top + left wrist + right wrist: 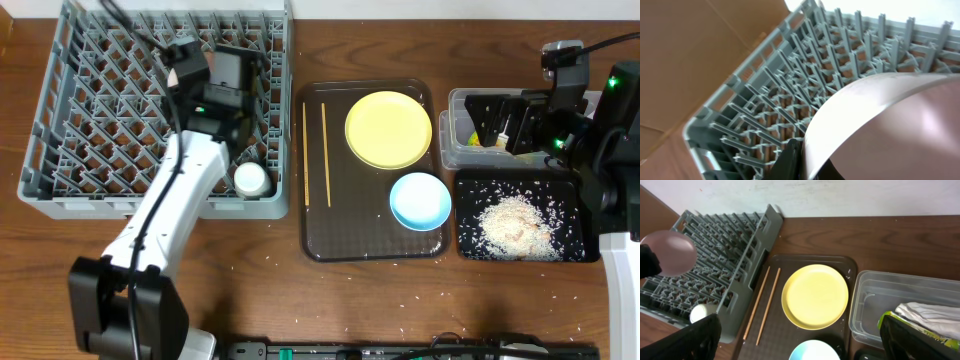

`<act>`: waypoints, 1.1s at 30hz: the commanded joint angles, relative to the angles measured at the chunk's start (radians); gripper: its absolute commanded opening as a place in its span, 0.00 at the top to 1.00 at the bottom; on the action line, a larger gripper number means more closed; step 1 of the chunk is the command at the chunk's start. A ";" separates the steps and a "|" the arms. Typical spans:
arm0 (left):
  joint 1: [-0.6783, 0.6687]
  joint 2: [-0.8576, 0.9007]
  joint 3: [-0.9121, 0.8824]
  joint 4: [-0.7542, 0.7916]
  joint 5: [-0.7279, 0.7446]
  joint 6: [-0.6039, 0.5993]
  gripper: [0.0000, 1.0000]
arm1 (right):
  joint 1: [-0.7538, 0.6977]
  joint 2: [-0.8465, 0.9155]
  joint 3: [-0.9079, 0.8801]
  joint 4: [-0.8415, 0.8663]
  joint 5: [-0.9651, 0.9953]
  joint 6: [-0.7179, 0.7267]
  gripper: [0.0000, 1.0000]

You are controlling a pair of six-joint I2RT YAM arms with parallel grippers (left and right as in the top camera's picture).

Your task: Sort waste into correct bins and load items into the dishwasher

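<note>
My left gripper [212,82] is over the grey dish rack [70,150], shut on the rim of the pale pink bowl [880,125]. The bowl is tilted above the pegs and also shows in the right wrist view [670,252]. A small pale cup [250,178] stands in the rack's near right corner. The yellow plate [388,128], light blue bowl [420,200] and two chopsticks [324,150] lie on the dark brown tray [330,245]. My right gripper [800,325] is open and empty above the clear tub [458,150]. The tub holds the paper wrapper [927,312] and the green packet [905,325].
The black tray [470,240] in front of the clear tub holds a heap of rice [515,222]. Loose grains lie scattered in the tray around the heap. A white wall runs behind the table.
</note>
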State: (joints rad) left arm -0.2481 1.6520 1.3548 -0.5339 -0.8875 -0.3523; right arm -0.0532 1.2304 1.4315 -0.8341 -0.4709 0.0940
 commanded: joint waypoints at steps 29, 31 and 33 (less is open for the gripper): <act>-0.195 0.322 -0.005 0.004 -0.523 -0.027 0.93 | -0.005 0.000 0.007 -0.001 0.003 -0.013 0.01; -0.206 0.321 -0.005 0.005 -0.523 -0.027 0.93 | -0.005 0.000 0.007 -0.001 0.003 -0.013 0.01; -0.222 0.321 -0.005 0.003 -0.523 -0.027 0.93 | -0.005 0.000 0.007 -0.001 0.003 -0.013 0.01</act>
State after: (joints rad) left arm -0.4442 1.9636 1.3548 -0.5301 -1.3758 -0.3634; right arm -0.0532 1.2304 1.4315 -0.8341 -0.4709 0.0940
